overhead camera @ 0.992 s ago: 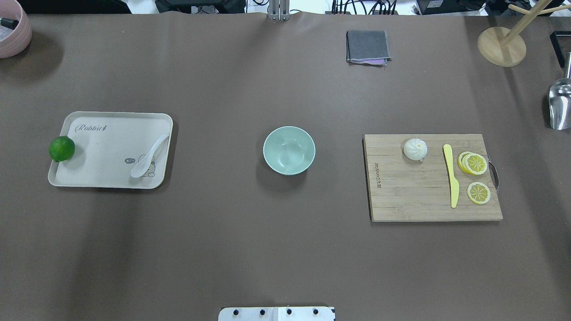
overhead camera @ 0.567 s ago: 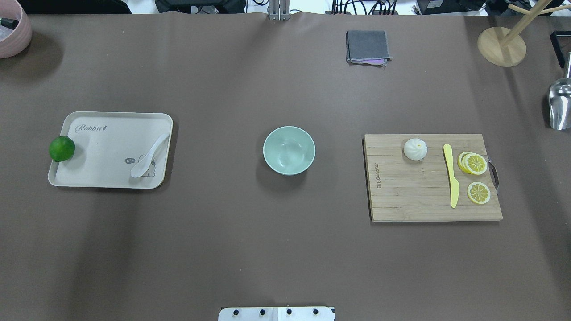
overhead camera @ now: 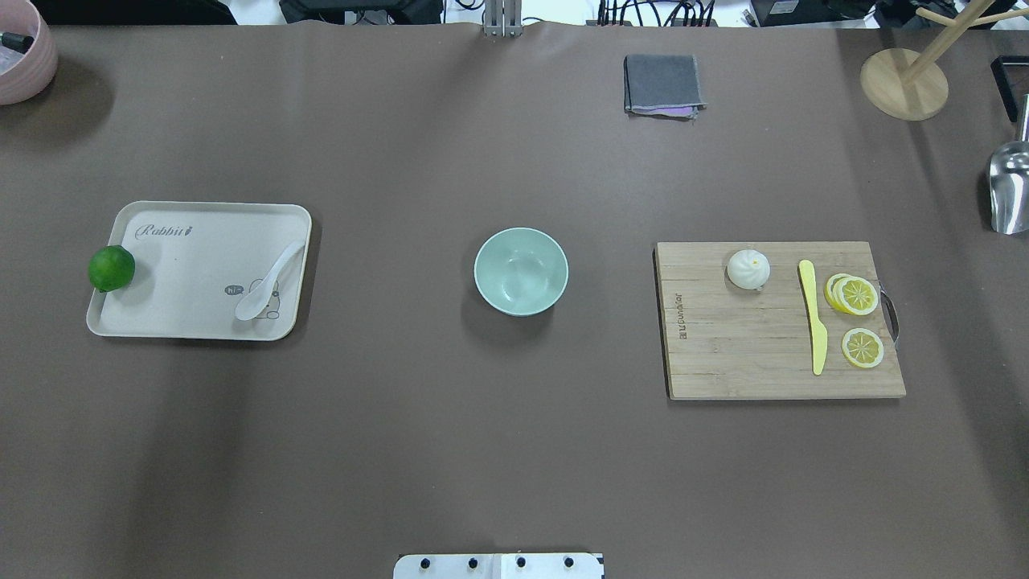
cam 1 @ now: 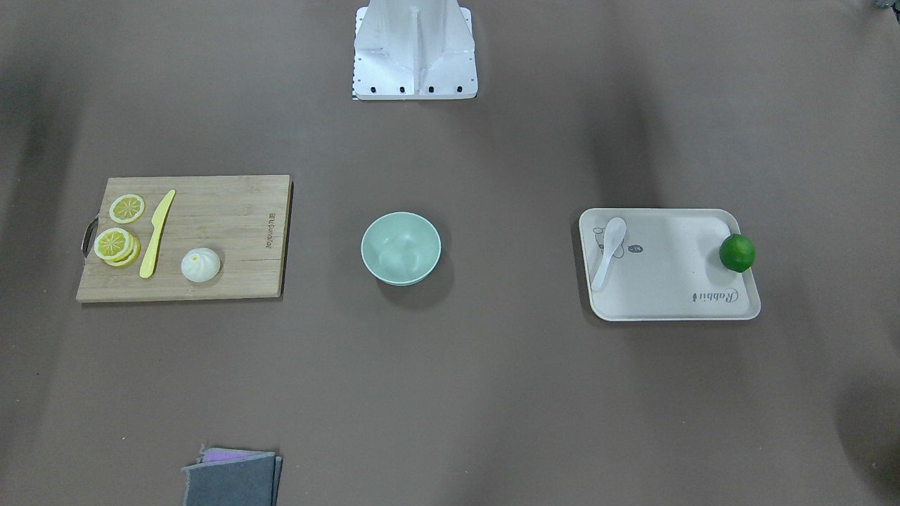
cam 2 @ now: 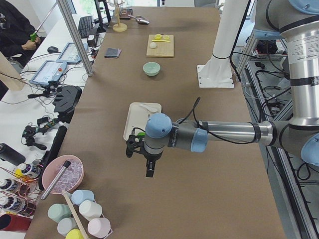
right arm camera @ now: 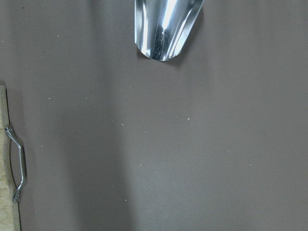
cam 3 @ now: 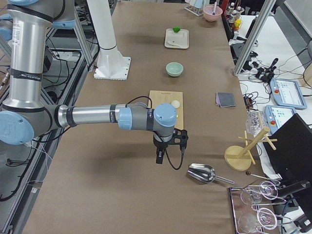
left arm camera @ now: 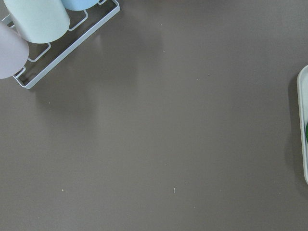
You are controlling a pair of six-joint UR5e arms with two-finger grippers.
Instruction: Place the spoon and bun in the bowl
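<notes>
Front-facing view: one bowl (cam 1: 401, 248) stands mid-worktop (cam 1: 450, 386), between one tray (cam 1: 675, 299) and one cutting board (cam 1: 225, 225), touching neither. One spoon (cam 1: 609, 253) lies on the tray at its bowl-side end, and one lime (cam 1: 737, 253) sits at the opposite edge. One bun (cam 1: 200, 265) sits on the board beside one yellow knife (cam 1: 157, 233).

Overhead view: lemon slices (overhead camera: 854, 295) lie in two spots, with one folded cloth (overhead camera: 662, 84) and one metal scoop (overhead camera: 1008, 193) farther off.

Left side view: the left gripper (cam 2: 149, 172) hangs over bare worktop near the tray. I cannot tell whether it is spread.

Right side view: the right gripper (cam 3: 159, 157) hangs between board and scoop. Again I cannot tell.
</notes>
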